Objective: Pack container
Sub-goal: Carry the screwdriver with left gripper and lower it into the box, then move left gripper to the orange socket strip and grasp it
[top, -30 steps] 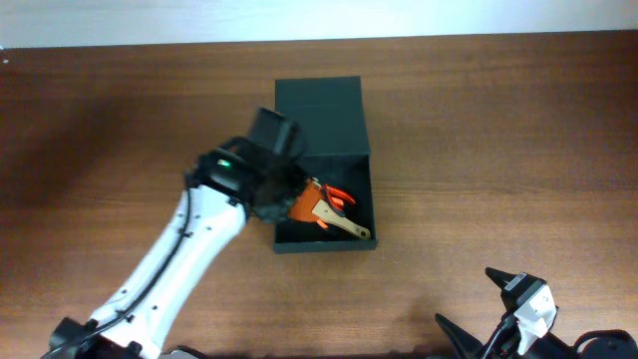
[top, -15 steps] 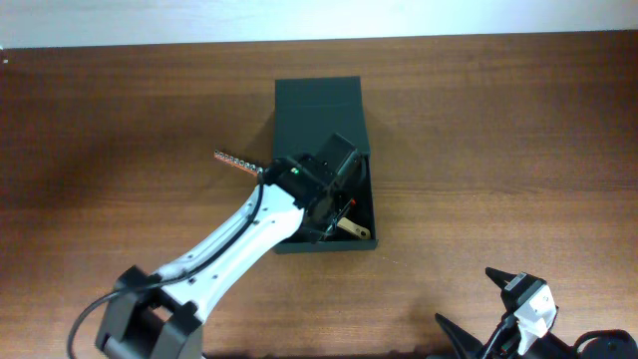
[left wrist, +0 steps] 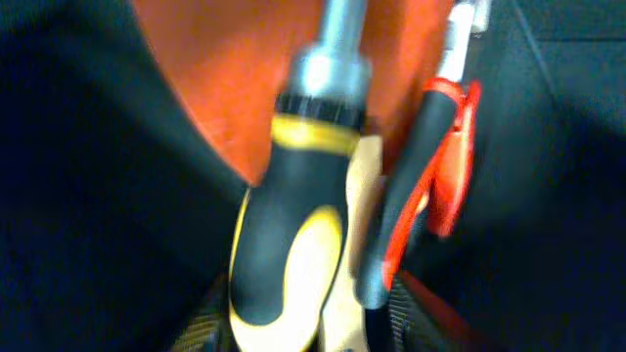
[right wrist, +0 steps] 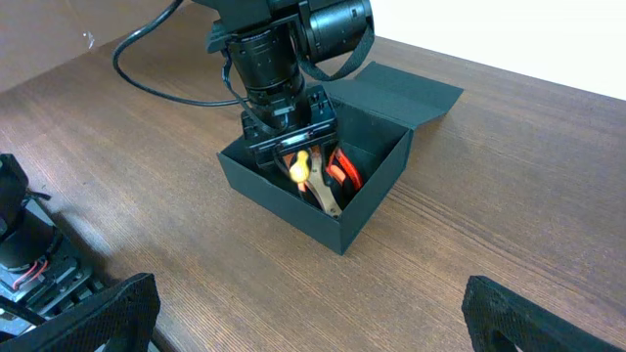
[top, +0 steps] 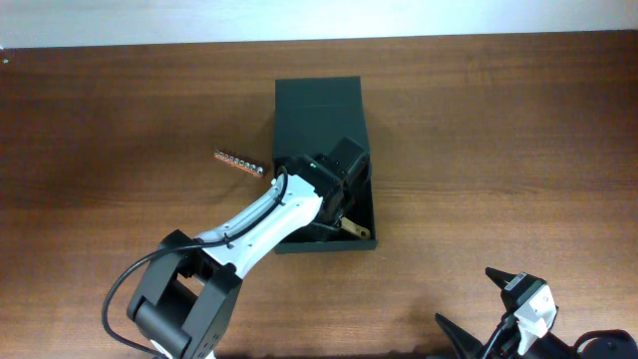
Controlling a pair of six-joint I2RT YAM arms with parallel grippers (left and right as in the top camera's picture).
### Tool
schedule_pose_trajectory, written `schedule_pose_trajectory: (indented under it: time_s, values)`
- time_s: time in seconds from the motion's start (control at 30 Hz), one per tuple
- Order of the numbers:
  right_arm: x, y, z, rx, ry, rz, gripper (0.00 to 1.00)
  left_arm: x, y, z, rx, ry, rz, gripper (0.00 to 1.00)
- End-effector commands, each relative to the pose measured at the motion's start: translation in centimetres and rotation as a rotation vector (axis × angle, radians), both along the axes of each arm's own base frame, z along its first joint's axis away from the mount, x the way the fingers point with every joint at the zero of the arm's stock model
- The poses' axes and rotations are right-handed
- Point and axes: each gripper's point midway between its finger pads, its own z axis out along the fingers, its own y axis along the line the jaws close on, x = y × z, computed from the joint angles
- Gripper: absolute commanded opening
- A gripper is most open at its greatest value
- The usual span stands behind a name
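Container: the dark, shallow box (top: 362, 239) sat near the middle of the brown tabletop (top: 498, 150), its mouth facing up

Lid: the hinged flap (top: 319, 100) was folded back on the far side of the box, lying open and roughly level with the wood

Left arm: the white arm (top: 249, 219) reached in from the near left edge, and its dark wrist was over the open compartment

Left tool: it (right wrist: 293, 147) was lowered inside the container, pointing down, with a yellow-and-black handle showing between its fingers – whether it gripped that handle or had let it go, I could not tell

Screwdriver: in the left wrist view the black-and-yellow handle (left wrist: 289, 244) filled the middle of the picture, blurred, with its metal collar towards the top

Red-handled implement: it (left wrist: 430, 166) lay just beside the screwdriver, on its right in that view

Orange object: a flat orange surface (left wrist: 245, 78) lay under both, against the dark floor of the box

Tan handle: a pale tan end (top: 354, 229) showed in the near right corner of the container

Strip of bits: a short row of metal bits (top: 239, 162) lay on the tabletop to the left of the box, apart from it

Right tool: it (right wrist: 313, 318) was at the near right edge of the tabletop, well apart from the container – fingers spread wide, nothing between them
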Motion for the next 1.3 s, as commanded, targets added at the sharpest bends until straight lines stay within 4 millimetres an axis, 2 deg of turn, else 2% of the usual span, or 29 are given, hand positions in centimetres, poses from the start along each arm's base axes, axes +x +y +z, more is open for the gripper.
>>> schedule_pose_trajectory:
  time_s: [0.0,0.1,0.2,0.23,0.27,0.3,0.37,0.53,0.67,0.77,0.9,1.0,1.27]
  values:
    - [-0.1,0.1,0.0,0.006,-0.002,0.008,0.99,0.5,0.1,0.2,0.001,-0.021,0.012,0.55]
    - [-0.1,0.1,0.0,0.006,-0.002,0.008,0.99,0.6,0.0,0.9,-0.011,-0.039,0.013,0.56]
    - [-0.1,0.1,0.0,0.006,-0.002,0.008,0.99,0.9,0.2,2.6,-0.026,-0.084,0.017,0.56]
    - [-0.1,0.1,0.0,0.006,-0.002,0.008,0.99,1.1,0.3,3.4,-0.030,-0.109,0.020,0.64]
    - [-0.1,0.1,0.0,0.006,-0.002,0.008,0.99,1.3,0.5,4.3,-0.033,-0.138,0.022,0.68]
    - [-0.1,0.1,0.0,0.006,-0.002,0.008,0.99,1.6,0.9,5.5,-0.031,-0.179,0.030,0.83]
    - [-0.1,0.1,0.0,0.006,-0.002,0.008,0.99,2.3,1.9,7.6,-0.021,-0.250,0.030,1.00]
    - [-0.1,0.1,0.0,0.006,-0.002,0.008,0.99,4.6,6.8,12.6,0.039,-0.394,0.004,0.99]
    - [-0.1,0.1,0.0,0.006,-0.002,0.008,0.99,5.9,11.6,15.0,0.124,-0.369,-0.015,0.99]
    - [-0.1,0.1,0.0,0.006,-0.002,0.008,0.99,6.5,14.5,15.9,0.168,-0.314,-0.009,0.99]
    - [-0.1,0.1,0.0,0.006,-0.002,0.008,0.99,6.9,16.8,15.7,0.183,-0.205,-0.004,0.99]
    - [-0.1,0.1,0.0,0.006,-0.002,0.008,0.99,7.3,17.7,14.3,0.184,-0.113,0.013,0.99]
    - [-0.1,0.1,0.0,0.006,-0.002,0.008,0.99,9.3,18.1,7.3,0.124,0.076,0.016,0.99]
